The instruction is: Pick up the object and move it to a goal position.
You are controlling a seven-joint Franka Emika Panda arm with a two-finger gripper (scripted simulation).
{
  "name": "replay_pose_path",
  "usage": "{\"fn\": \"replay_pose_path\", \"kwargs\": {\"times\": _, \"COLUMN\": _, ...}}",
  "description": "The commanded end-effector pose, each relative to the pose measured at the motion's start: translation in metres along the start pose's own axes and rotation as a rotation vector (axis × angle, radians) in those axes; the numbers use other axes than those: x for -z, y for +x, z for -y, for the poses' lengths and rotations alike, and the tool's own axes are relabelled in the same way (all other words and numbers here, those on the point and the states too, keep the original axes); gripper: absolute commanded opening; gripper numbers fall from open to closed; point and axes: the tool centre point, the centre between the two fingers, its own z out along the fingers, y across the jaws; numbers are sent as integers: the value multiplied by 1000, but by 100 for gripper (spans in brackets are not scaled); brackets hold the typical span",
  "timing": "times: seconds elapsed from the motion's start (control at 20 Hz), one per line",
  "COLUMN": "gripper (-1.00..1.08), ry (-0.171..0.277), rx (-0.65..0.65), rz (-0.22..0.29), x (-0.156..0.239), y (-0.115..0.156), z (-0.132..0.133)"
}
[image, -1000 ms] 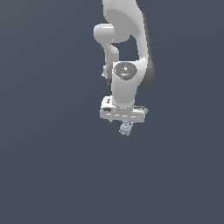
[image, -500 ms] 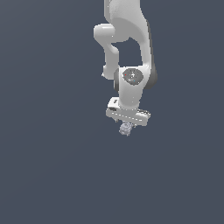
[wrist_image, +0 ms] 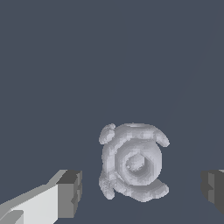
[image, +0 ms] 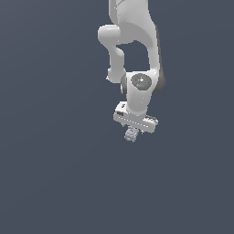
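The approach step is in hand: the gripper (wrist_image: 140,188) hangs over the object (wrist_image: 133,162), fingers (wrist_image: 70,192) spread on either side without touching it (a grey knobbly ring). Next it should descend and close squarely. Since a second ago the arm has shifted slightly rightward.

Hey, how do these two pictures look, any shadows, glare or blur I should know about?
Exterior view: flat, even light, no cast shadows or glare, sharp; the object is tiny below the gripper. Wrist view: the object is close, blocky-edged, softly shaded, no blur.
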Motion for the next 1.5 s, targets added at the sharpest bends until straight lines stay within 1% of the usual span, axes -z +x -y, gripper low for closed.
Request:
{"fn": "replay_pose_path", "kwargs": {"times": 0.0, "gripper": 100, "ry": 0, "rx": -6, "rz": -1, "x": -1, "y": 0, "z": 0}}
{"fn": "replay_pose_path", "kwargs": {"times": 0.25, "gripper": 100, "ry": 0, "rx": -2, "rz": 0, "x": -6, "y": -1, "z": 0}}
{"fn": "replay_pose_path", "kwargs": {"times": 0.7, "gripper": 100, "ry": 0, "rx": -5, "rz": -1, "x": -44, "y": -2, "z": 0}}
{"fn": "replay_pose_path", "kwargs": {"times": 0.95, "gripper": 100, "ry": 0, "rx": -6, "rz": -1, "x": -51, "y": -1, "z": 0}}
{"fn": "replay_pose_path", "kwargs": {"times": 1.0, "gripper": -100, "ry": 0, "rx": -6, "rz": -1, "x": -51, "y": -1, "z": 0}}
{"fn": "replay_pose_path", "kwargs": {"times": 1.45, "gripper": -100, "ry": 0, "rx": -6, "rz": -1, "x": -51, "y": -1, "z": 0}}
